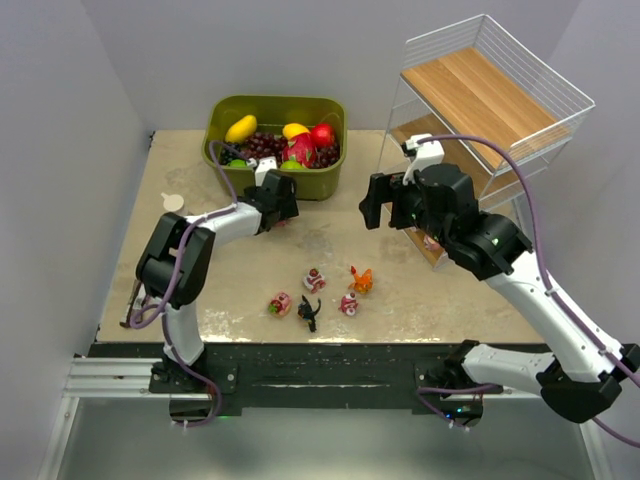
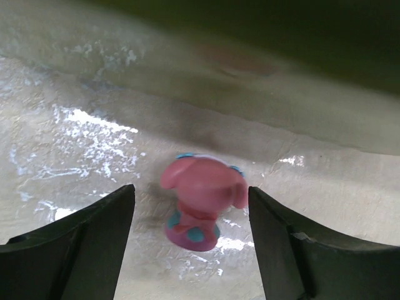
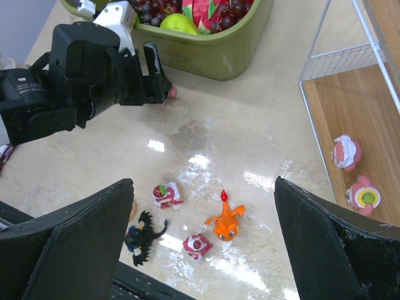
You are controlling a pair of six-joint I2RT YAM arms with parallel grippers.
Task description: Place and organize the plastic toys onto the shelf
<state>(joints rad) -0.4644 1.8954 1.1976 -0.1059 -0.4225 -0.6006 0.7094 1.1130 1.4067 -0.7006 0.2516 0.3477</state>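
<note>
My left gripper [image 1: 283, 205] is open, low over the table by the bin. A pink figurine with teal spots [image 2: 201, 201] stands between its fingers, untouched; it shows in the right wrist view [image 3: 172, 92] too. My right gripper [image 1: 385, 205] is open and empty, held above the table left of the shelf [image 1: 490, 100]. On the near table lie an orange creature [image 1: 361, 280], a black spiky creature [image 1: 308, 313] and three pink-red-white figurines [image 1: 314, 281] [image 1: 280, 304] [image 1: 349, 304]. Two pink figurines [image 3: 345, 153] [image 3: 364, 195] sit on the shelf's lowest tier.
An olive-green bin [image 1: 276, 145] with grapes, banana and other fruit stands at the back, just behind my left gripper. The shelf's wire frame [image 3: 340, 59] edges the right side of the table. The black table edge [image 1: 330, 355] runs along the front.
</note>
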